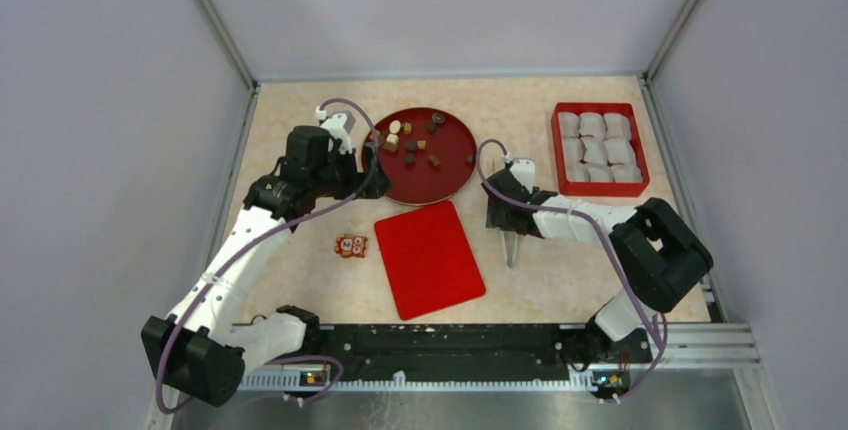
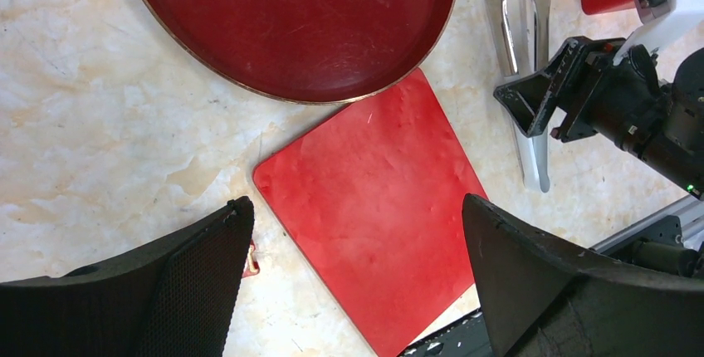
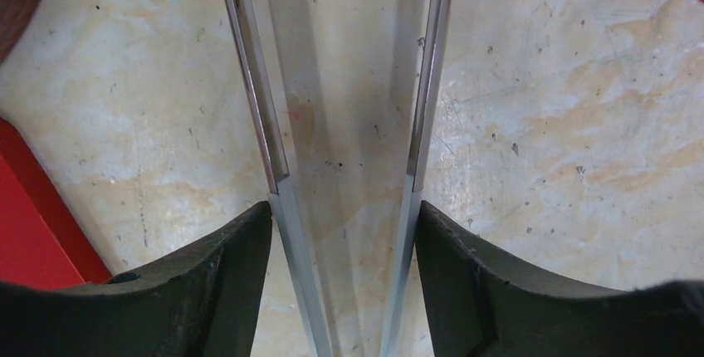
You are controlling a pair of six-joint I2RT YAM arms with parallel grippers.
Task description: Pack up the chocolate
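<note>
Small brown, tan and white chocolate chunks [image 1: 412,142] lie scattered on round red plate [image 1: 445,182], upper centre of frame. Left gripper [image 1: 370,158] at plate's left edge, fingers spread wide. Right gripper [image 3: 343,217] straddles shiny steel tongs [image 3: 267,124] (both arms between its fingers), right of plate.

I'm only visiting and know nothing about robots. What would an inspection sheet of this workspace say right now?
Surface: beige marbled tabletop, faintly stained.
Job's things: chocolate pieces scattered on a round red plate; red box filled with white paper cups.
Clutter: flat red board; small red-orange packet.
Grippers: left gripper open and empty; right gripper straddles the metal tongs lying on the table, firm grip not confirmed.
Cables: a purple cable loops along each arm.
Surroundings: plain pale walls; black rail at the arm bases.
</note>
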